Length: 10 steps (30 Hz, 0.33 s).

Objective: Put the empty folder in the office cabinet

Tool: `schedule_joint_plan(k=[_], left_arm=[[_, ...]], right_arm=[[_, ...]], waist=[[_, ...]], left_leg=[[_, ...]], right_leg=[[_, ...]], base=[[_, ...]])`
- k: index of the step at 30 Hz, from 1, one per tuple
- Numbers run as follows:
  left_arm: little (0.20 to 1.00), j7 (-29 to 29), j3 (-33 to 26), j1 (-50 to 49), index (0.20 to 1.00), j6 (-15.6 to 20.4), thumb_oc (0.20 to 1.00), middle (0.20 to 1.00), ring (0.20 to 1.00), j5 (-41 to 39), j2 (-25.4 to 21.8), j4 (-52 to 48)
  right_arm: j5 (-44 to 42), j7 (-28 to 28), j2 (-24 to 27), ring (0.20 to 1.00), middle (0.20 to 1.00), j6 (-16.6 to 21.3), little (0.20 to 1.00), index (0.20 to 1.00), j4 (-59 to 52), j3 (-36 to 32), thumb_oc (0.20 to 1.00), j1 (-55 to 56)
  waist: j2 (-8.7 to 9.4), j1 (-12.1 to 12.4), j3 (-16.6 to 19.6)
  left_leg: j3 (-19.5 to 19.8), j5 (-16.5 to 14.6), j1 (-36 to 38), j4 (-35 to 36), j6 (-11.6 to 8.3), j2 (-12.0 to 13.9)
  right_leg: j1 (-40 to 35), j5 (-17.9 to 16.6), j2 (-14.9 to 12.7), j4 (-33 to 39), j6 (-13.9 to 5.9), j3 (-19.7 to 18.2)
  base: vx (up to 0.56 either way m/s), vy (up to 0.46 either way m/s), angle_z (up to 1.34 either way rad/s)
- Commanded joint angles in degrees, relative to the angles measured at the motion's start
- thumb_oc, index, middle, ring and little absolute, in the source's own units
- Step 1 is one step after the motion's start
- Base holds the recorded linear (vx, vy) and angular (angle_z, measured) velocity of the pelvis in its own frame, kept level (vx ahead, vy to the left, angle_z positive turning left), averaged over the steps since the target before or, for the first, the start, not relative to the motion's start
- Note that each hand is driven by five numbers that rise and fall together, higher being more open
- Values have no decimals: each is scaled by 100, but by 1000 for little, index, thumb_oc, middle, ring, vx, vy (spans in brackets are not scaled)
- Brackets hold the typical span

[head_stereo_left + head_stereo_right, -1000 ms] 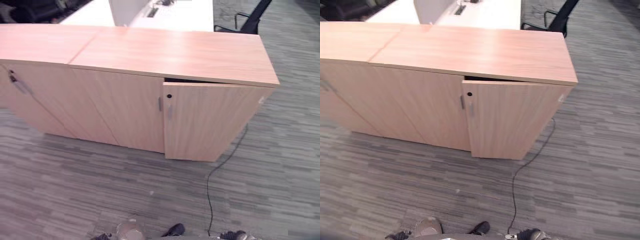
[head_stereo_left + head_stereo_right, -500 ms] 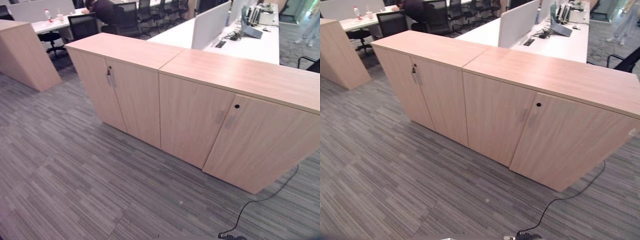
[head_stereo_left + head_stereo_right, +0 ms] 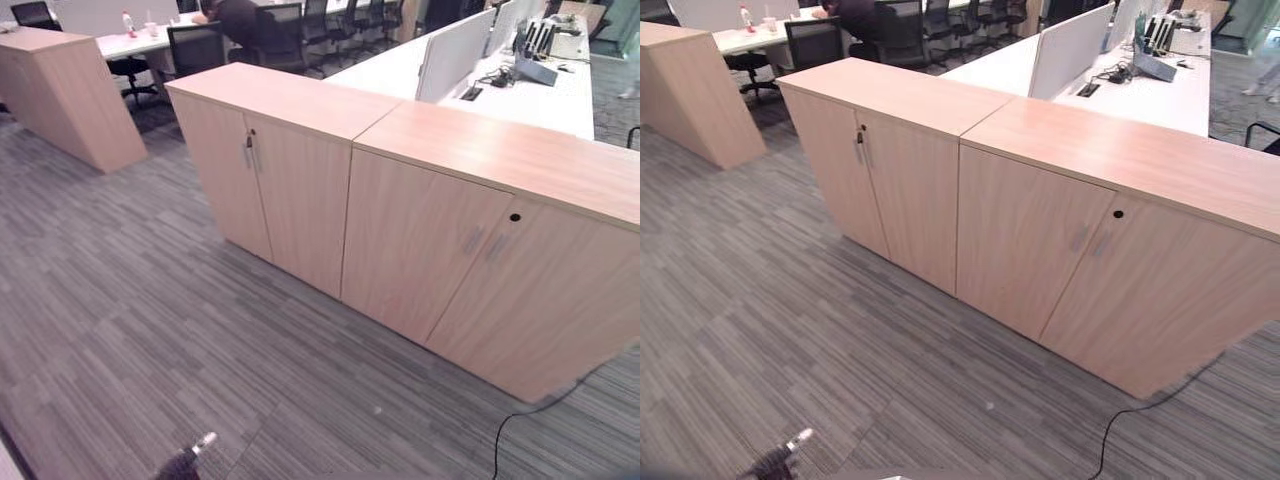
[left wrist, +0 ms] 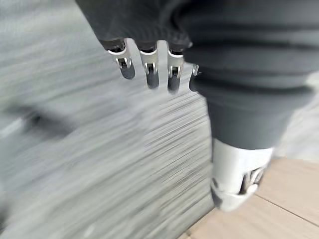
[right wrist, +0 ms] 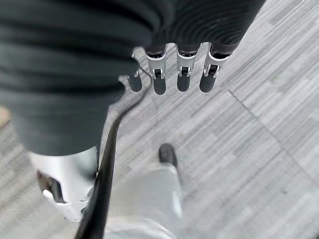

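both hands hang empty over the grey carpet (image 3: 120, 330), left hand (image 4: 149, 69) and right hand (image 5: 179, 74) with fingers straight and apart; i can't spot the folder, so its place is unknown. an empty one should be light, stiffish, best pinched along the spine. beyond stand two joined office cabinets (image 3: 400, 220), four doors between them, a third cabinet (image 3: 70, 90) left, then white worktops (image 3: 520, 85) and a seated person (image 3: 235, 15)

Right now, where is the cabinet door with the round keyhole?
In the left eye view, the door with the keyhole is at the right, rightmost in the cabinet row, standing shut.
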<state>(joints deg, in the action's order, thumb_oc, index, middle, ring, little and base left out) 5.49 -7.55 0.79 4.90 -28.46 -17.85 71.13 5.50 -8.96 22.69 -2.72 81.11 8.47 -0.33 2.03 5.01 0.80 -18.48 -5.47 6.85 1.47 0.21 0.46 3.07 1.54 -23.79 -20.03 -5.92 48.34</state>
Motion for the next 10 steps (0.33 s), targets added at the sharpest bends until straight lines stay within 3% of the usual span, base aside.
schedule_joint_plan(k=[1, 6, 10], left_arm=[[1000, 53, 114, -126, 1000, 285, 1000, 1000, 1000, -196, 213, -254], [1000, 220, 250, -266, 1000, 296, 1000, 1000, 1000, -347, 258, -689], [1000, 347, 857, -553, 1000, 252, 1000, 1000, 1000, 127, 419, -1304]], right_arm=[[-327, 84, 37, 1000, 1000, 33, 1000, 1000, 433, -122, 1000, -304], [-249, 18, 287, 1000, 1000, -27, 1000, 1000, 610, -226, 1000, -397], [4, 12, 660, 1000, 1000, -35, 1000, 1000, 682, -192, 1000, -523]], waist=[[104, 137, -104], [181, 288, -26], [207, 349, 34]], left_leg=[[466, 309, -446, 327, -3, -134], [495, 392, -592, 300, -47, -134], [518, 448, -649, 305, -96, -118]], right_leg=[[-692, -196, 266, 858, -577, -583], [-856, -210, 566, 1365, -558, -477], [-953, -270, 686, 1577, -574, -392]], base=[[-29, -42, -4], [-29, -61, -4], [-21, -31, 6]])
